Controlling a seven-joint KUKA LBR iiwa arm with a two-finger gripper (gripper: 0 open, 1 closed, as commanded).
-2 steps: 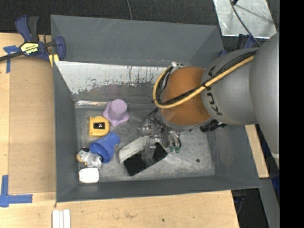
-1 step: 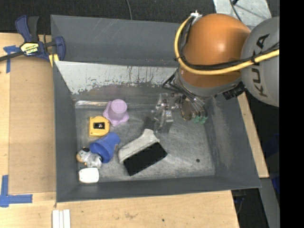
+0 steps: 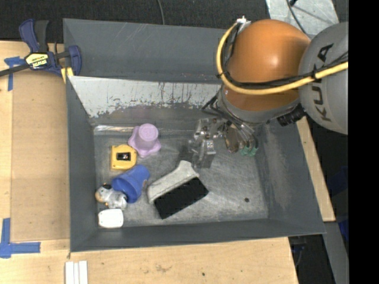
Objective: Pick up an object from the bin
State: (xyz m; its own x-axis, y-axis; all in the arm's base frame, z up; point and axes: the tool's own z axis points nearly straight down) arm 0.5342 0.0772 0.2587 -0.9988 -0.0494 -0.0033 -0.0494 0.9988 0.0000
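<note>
The pincer [image 3: 203, 145] hangs low over the floor of the bin [image 3: 80, 158], right of centre, beneath the orange cover [image 3: 263, 52]. Whether it stands wide or narrow cannot be told. Nearest to it, just to its lower left, lies a grey block with a black pad [image 3: 177, 193]. Further left lie a lilac cup [image 3: 145, 138], a yellow tape measure [image 3: 123, 156] and a blue piece [image 3: 134, 182].

Soft light brightens the round shiny orange cover [image 3: 266, 52] at the upper right and the back wall of the grey metal bin [image 3: 148, 93].
</note>
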